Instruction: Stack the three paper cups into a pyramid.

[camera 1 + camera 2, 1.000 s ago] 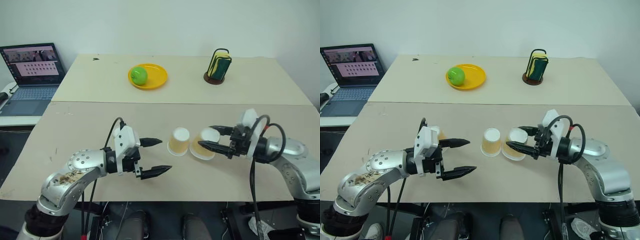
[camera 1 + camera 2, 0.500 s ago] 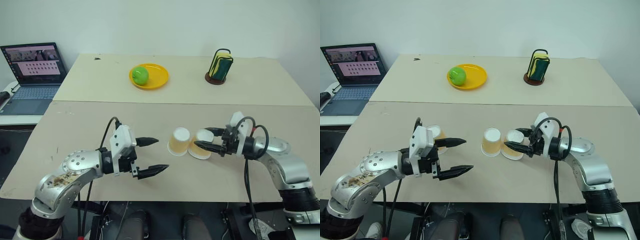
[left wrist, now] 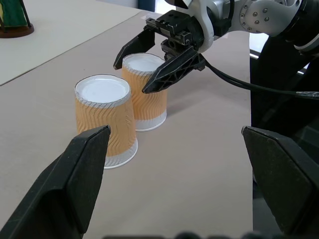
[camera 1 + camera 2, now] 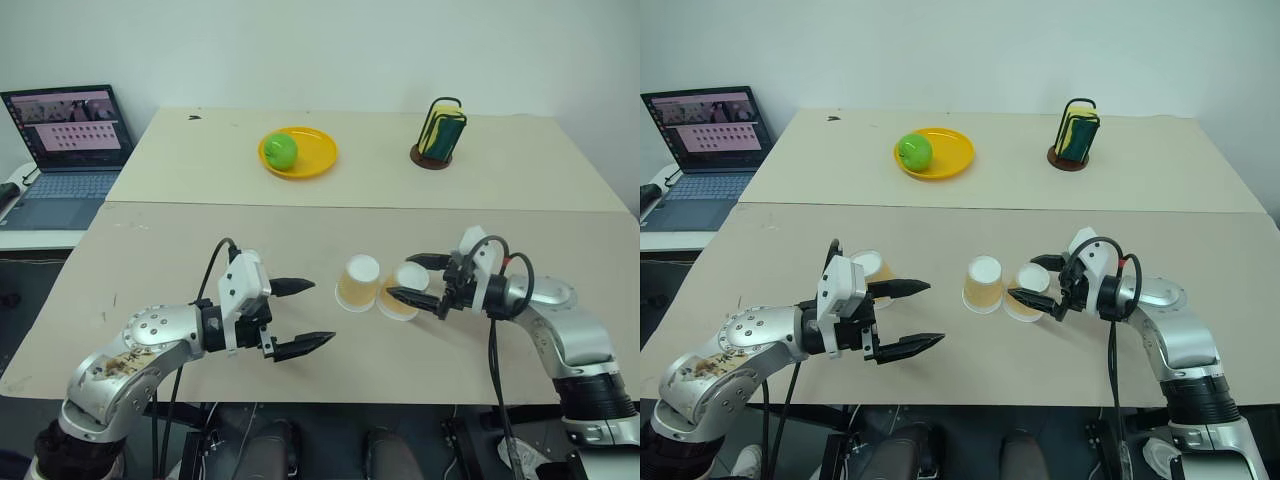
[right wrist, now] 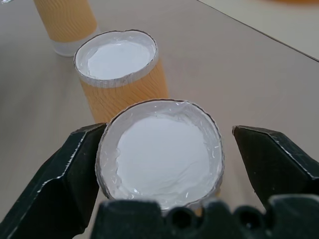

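Three small tapered paper cups with ribbed yellow-orange sides and white rims stand upside down on the near beige tabletop [image 4: 150,260], nearer the robot than the round yellow plate [image 4: 300,152] that carries a green apple [image 4: 280,151]. The middle cup [image 4: 358,284] and the right cup [image 4: 399,291] stand side by side, touching or very nearly so, on the robot's side of the plate and a little to its right. The third cup [image 4: 876,269] stands well to their left, behind the left gripper [image 4: 302,316]. That gripper hangs just left of the middle cup, its two black fingers spread wide with nothing between them. The right gripper [image 4: 424,281] straddles the right cup, its fingers parted, one on each side of the cup's upturned base, the left one against its edge and only the right one clear of it in the right wrist view.
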You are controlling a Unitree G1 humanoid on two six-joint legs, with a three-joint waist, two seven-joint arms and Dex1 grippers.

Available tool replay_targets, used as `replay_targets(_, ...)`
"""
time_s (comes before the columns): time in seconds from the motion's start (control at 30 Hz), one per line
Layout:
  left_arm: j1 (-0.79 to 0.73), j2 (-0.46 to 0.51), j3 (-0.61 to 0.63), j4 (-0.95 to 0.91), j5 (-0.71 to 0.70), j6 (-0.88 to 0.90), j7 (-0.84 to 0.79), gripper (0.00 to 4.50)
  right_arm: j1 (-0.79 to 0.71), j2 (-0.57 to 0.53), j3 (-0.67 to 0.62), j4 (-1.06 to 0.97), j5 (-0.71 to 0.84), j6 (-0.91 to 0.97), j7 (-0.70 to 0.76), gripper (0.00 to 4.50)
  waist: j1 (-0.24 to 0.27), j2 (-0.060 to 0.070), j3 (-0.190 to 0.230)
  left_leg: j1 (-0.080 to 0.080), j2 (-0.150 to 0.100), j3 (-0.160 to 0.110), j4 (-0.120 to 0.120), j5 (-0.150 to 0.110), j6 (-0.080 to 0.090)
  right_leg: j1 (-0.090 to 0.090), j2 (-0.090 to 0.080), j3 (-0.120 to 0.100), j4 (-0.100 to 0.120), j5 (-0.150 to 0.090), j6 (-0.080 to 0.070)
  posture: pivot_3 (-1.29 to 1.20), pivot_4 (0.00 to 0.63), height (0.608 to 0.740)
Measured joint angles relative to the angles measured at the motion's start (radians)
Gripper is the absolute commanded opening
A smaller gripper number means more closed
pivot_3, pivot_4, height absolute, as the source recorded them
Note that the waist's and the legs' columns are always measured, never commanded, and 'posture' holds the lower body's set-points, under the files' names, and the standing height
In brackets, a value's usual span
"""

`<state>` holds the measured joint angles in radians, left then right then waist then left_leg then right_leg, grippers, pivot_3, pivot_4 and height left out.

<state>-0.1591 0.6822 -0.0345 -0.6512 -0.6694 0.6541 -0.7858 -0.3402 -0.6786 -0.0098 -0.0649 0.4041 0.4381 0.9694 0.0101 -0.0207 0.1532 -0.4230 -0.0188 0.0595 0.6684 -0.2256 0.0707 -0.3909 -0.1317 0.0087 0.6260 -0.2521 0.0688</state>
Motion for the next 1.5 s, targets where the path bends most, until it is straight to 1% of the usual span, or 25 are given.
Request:
replay_targets(0.2, 0.003, 0.0, 0.0, 0.0, 0.0, -0.001, -0.002, 4.5, 0.0, -0.005, -0.005, 0.014, -0.007, -0.003, 0.005, 4.43, 0.0, 0.0, 0.0, 0.0, 0.0, 0.0, 0.0, 0.0, 0.0, 0.0, 0.0, 0.0, 0.0, 0.0, 0.0, 0.0, 0.15, 0.726)
replay_targets(0.43, 0.009, -0.001, -0.001, 0.0, 0.002, -0.007, -0.01, 4.5, 0.054, -0.093, -0.089, -0.066, 0.049, 0.017, 0.052, 4.43, 0.001, 0.0, 0.0, 0.0, 0.0, 0.0, 0.0, 0.0, 0.0, 0.0, -0.002, 0.0, -0.001, 0.0, 0.0, 0.0, 0.15, 0.726)
replay_targets(0.57, 0.01, -0.003, -0.001, 0.0, 0.004, -0.019, -0.012, 4.5, 0.084, -0.099, -0.096, -0.118, 0.066, 0.041, 0.052, 4.43, -0.001, 0.0, 0.0, 0.0, 0.001, 0.0, 0.0, 0.0, 0.0, 0.0, -0.002, 0.001, 0.0, 0.0, 0.0, 0.0, 0.15, 0.726)
replay_targets(0.73, 0.01, -0.004, -0.002, 0.0, 0.005, -0.019, -0.011, 4.5, 0.085, -0.099, -0.114, -0.156, 0.091, 0.069, 0.034, 4.43, 0.001, 0.0, 0.0, 0.0, 0.0, 0.0, 0.0, 0.0, 0.0, 0.0, -0.002, 0.0, -0.001, 0.0, 0.0, 0.0, 0.15, 0.726)
replay_targets(0.97, 0.006, -0.004, -0.002, 0.0, 0.001, -0.016, -0.008, 4.5, 0.092, -0.128, -0.135, -0.147, 0.091, 0.075, 0.033, 4.43, 0.002, 0.0, 0.0, 0.0, 0.0, 0.0, 0.0, 0.0, 0.001, 0.0, -0.007, 0.0, -0.001, 0.0, 0.0, 0.0, 0.15, 0.726)
replay_targets(1.1, 0.002, -0.004, -0.002, 0.0, -0.001, -0.012, -0.004, 4.5, 0.131, -0.16, -0.183, -0.122, 0.093, 0.075, 0.046, 4.43, 0.003, 0.0, 0.0, -0.001, -0.001, 0.0, 0.0, -0.001, 0.001, 0.0, -0.006, -0.001, -0.001, 0.0, 0.0, 0.0, 0.15, 0.726)
replay_targets(1.23, -0.002, -0.003, -0.002, 0.0, -0.001, 0.001, -0.004, 4.5, 0.19, -0.202, -0.262, -0.121, 0.131, 0.075, 0.083, 4.43, 0.003, 0.0, 0.0, -0.001, -0.001, 0.0, 0.0, 0.0, 0.001, 0.001, -0.005, -0.001, -0.001, 0.0, 0.0, 0.0, 0.15, 0.726)
replay_targets(1.33, -0.013, -0.002, -0.002, 0.0, -0.001, 0.004, -0.004, 4.5, 0.22, -0.226, -0.311, -0.111, 0.126, 0.073, 0.086, 4.43, 0.001, 0.0, 0.0, 0.0, 0.0, 0.0, 0.0, 0.0, 0.001, 0.002, -0.003, -0.001, -0.001, 0.0, 0.0, 0.0, 0.15, 0.726)
replay_targets(1.43, -0.023, -0.003, -0.002, 0.0, -0.001, 0.004, -0.005, 4.5, 0.221, -0.219, -0.289, -0.084, 0.063, 0.046, 0.036, 4.43, -0.001, 0.0, 0.0, 0.0, 0.0, 0.0, 0.0, 0.0, 0.001, 0.001, -0.002, 0.0, -0.001, 0.0, 0.0, 0.0, 0.15, 0.726)
replay_targets(1.5, -0.024, -0.003, -0.002, 0.0, -0.002, 0.005, -0.005, 4.5, 0.219, -0.183, -0.25, -0.081, 0.031, 0.04, 0.004, 4.43, -0.001, 0.0, 0.0, 0.0, 0.001, 0.0, 0.0, 0.0, 0.001, 0.001, -0.001, 0.0, -0.001, 0.0, 0.0, 0.0, 0.15, 0.726)
